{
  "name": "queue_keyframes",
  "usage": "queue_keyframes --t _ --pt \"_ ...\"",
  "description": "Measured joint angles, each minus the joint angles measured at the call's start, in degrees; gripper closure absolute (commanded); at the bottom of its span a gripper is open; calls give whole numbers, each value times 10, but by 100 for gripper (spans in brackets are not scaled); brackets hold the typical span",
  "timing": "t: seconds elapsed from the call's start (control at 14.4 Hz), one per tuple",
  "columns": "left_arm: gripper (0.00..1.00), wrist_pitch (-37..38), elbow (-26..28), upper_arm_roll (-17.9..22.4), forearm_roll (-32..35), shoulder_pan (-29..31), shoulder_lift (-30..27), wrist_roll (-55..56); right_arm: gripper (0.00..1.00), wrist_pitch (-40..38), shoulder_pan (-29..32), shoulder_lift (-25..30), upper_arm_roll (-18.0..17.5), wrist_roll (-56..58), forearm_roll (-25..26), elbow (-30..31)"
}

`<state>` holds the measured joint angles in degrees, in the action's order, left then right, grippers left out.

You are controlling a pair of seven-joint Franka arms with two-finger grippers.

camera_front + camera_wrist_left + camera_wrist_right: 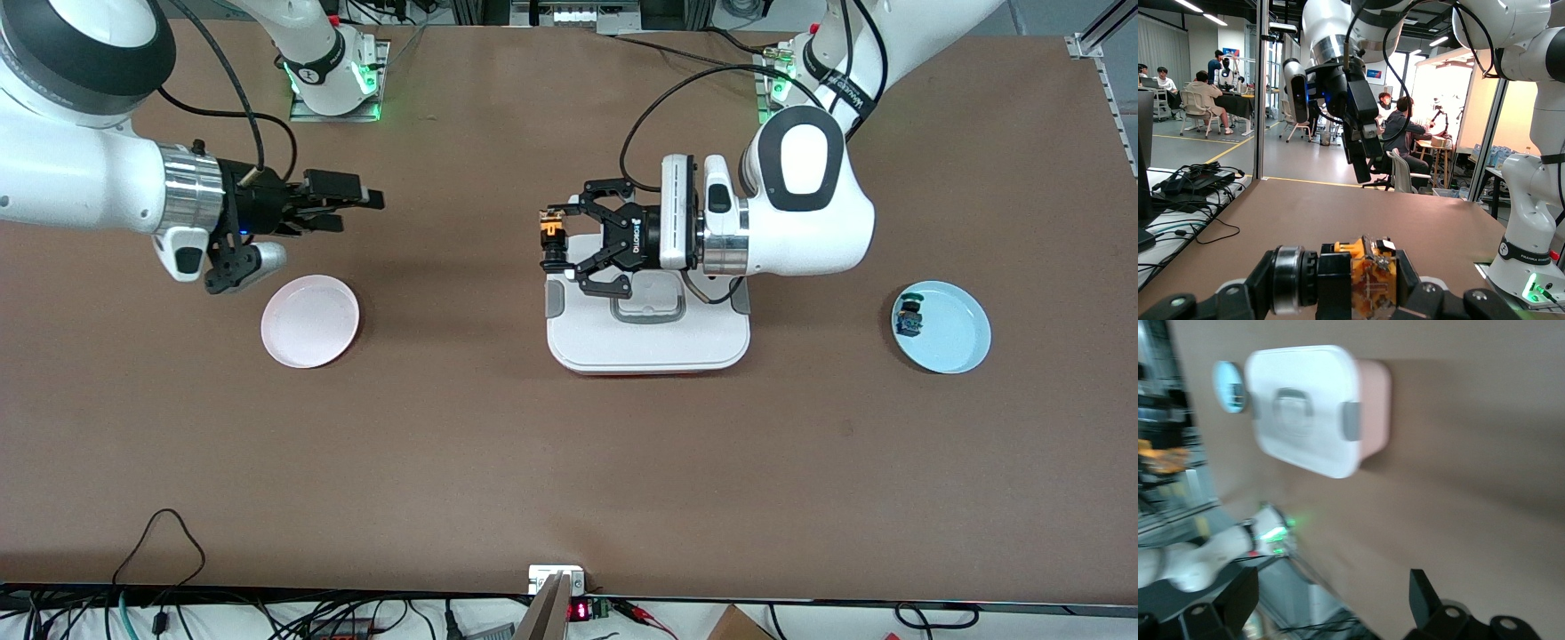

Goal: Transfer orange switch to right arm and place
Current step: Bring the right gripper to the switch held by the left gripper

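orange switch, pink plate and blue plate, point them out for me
orange switch (pixel 553 228): front view, on its orange cap, held in the left end effector (pixel 558 240).
pink plate (pixel 310 321): front view, on its bare middle.
blue plate (pixel 956 327): front view, on its bare inside, beside the small part.

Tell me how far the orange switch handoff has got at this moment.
Done: the left gripper has the orange switch lifted and shut between its fingers, held out over the white lidded box. In hand: the right gripper hangs open in the air above the pink plate, apart from the switch. Left: the right gripper taking the switch, then placing it. The blue plate holds only a blue-topped part.
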<state>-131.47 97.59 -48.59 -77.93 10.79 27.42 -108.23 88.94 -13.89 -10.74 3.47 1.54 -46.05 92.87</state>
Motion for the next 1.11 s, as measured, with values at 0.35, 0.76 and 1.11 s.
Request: queue_keyframes --t 0.35,0.76,1.11 --pt "82 -28 0 0 -24 -22 1 -1 0 0 -1 -44 0 1 -227 41" --pt "82 -35 0 0 -29 -27 6 -1 0 26 -12 -77 0 11 -399 58" --pt "82 -35 0 1 -29 -27 9 -2 0 60 -46 -100 0 97 -459 62"
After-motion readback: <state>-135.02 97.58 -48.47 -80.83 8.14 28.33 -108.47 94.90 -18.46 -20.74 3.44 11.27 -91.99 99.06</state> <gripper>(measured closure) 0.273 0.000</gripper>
